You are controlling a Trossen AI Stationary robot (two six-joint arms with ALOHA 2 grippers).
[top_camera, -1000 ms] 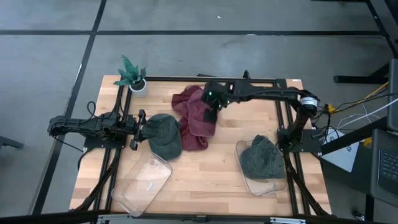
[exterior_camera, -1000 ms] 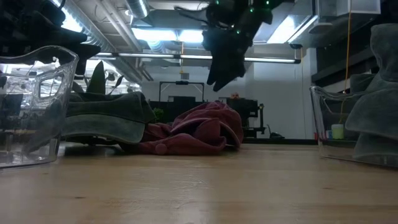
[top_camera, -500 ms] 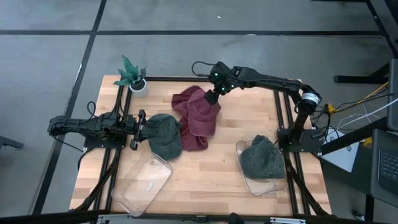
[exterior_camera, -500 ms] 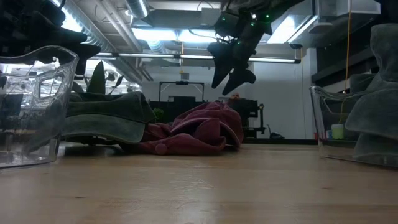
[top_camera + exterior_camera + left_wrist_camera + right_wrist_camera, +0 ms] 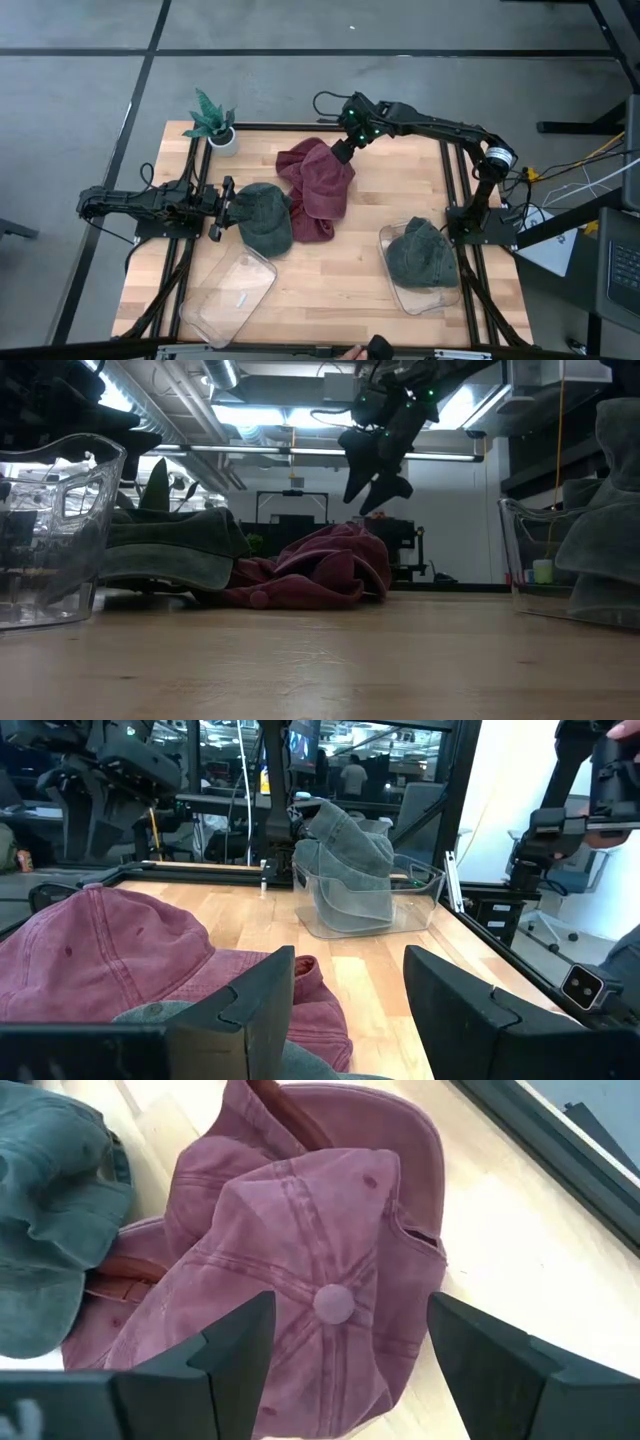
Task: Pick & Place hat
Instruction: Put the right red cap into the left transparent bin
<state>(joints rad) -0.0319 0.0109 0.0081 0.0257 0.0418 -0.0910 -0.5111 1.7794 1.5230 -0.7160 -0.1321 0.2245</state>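
Wooden slats make up the surface [image 5: 330, 270], which is framed by dark rails and stands on a grey concrete floor. Taking the maroon cap pile [image 5: 318, 185] as landmark: a small potted plant [image 5: 213, 122] stands well to its left, toward the far edge of the surface. The left end effector [image 5: 222, 208] is raised to the pile's left, its fingers apart and above the edge of a green cap [image 5: 264, 215], which touches the pile's left side. That green cap's long axis runs from the far side toward the near side of the surface; which end carries the brim cannot be told. An empty clear bin [image 5: 228, 296] sits nearer the front edge, to the pile's near left.

The pile itself is at least two maroon caps heaped together at mid-surface, stretched from far to near. In the right wrist view the topmost cap [image 5: 320, 1295] lies crown-up, its top button facing the camera, with a second cap's curved brim [image 5: 360, 1105] showing beyond it.

The right end effector [image 5: 341, 152] hovers above the pile's far right edge, fingers spread wide and holding nothing.

To the pile's near right, a second clear bin [image 5: 452, 290] holds another green cap [image 5: 420, 252].

No readable writing or brand shows on any cap.
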